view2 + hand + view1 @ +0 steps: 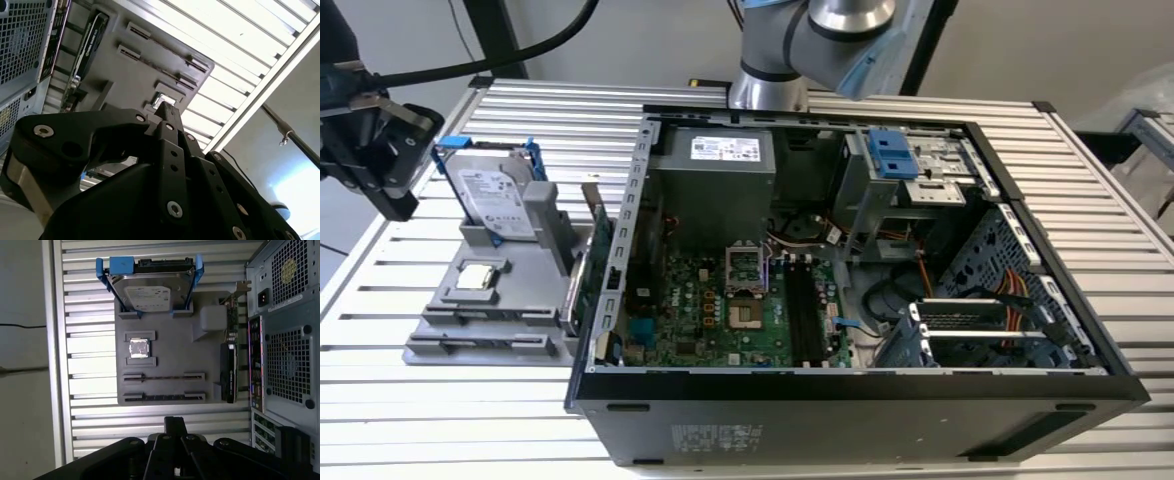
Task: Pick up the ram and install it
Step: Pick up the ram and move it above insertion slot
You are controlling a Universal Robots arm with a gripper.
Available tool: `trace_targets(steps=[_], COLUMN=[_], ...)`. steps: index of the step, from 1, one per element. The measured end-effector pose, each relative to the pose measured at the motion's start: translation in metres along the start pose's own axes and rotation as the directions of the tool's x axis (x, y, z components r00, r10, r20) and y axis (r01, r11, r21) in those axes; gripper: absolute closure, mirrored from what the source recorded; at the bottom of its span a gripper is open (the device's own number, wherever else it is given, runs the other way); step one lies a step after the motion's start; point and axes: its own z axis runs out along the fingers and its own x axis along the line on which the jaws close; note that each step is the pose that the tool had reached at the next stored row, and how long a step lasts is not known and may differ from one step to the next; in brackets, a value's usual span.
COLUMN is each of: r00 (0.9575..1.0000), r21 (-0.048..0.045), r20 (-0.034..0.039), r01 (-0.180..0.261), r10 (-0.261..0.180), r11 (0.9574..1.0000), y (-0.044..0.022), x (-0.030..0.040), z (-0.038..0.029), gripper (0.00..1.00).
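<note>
Exterior view: the gripper (394, 195) hangs at the exterior view's left of a gray tray (527, 290), which sits beside an open computer case (854, 400). Second wrist view: the fingers (170, 119) are pressed together, holding nothing. First wrist view: the ram (164, 396) stands on edge in a tray slot, well apart from the gripper. A clean pick likely needs the fingers spread, centred along the stick, squared to its flat faces, then a straight lift

You've got a slatted aluminium table (400, 400) underneath, with a pale wall (1067, 50) beyond its far edge.
</note>
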Motion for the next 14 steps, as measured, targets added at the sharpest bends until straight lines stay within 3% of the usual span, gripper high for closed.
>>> trace_targets(steps=[14], r00=[1.0000], r21=[-0.0003], r20=[-0.0004], r01=[0.008], r10=[-0.008], r11=[1.0000], y=[-0.0001], x=[0.0000], z=[0.0000], gripper=[1.00])
